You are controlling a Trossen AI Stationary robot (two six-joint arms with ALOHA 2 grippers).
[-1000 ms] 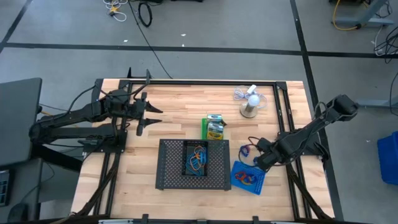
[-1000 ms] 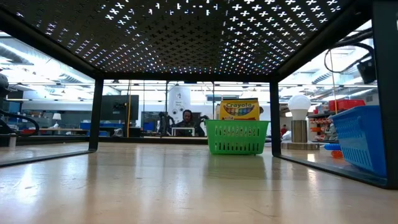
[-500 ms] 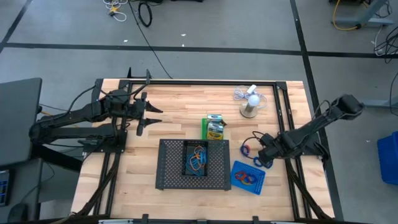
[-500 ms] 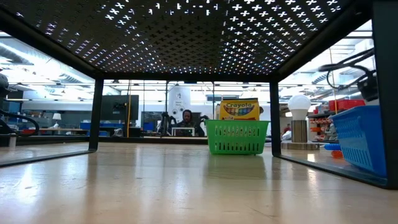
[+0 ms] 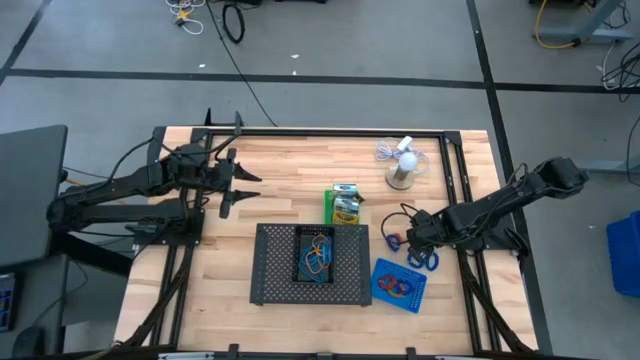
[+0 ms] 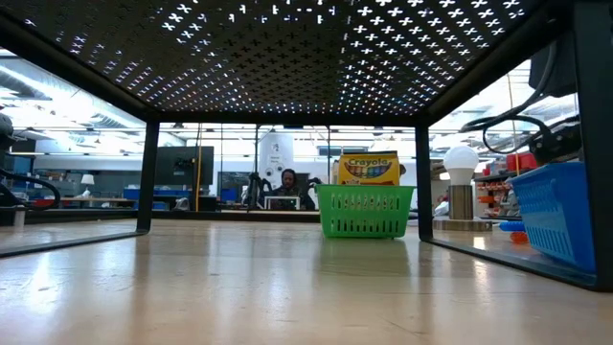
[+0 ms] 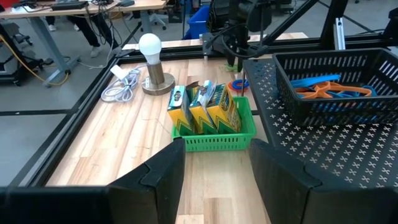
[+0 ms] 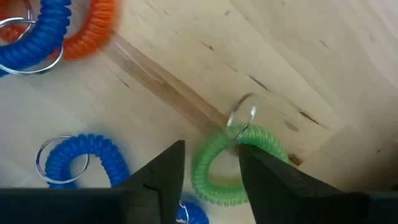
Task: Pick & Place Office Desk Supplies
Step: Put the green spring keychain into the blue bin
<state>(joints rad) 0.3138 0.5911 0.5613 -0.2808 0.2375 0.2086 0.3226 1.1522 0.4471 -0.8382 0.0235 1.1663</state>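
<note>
Pale wood-plank table (image 5: 280,180); beneath the right gripper (image 8: 210,163), whose fingers are narrowly parted, lies a green coiled loop (image 8: 233,163), seemingly ungripped. Left gripper (image 7: 214,165) waits open.

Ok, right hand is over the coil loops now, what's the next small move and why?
Probably lower the right hand straight down and close on the green coil loop. Its fingers are open and straddle one side of that loop, which lies flat on the table, clear of the blue loop beside it.
</note>
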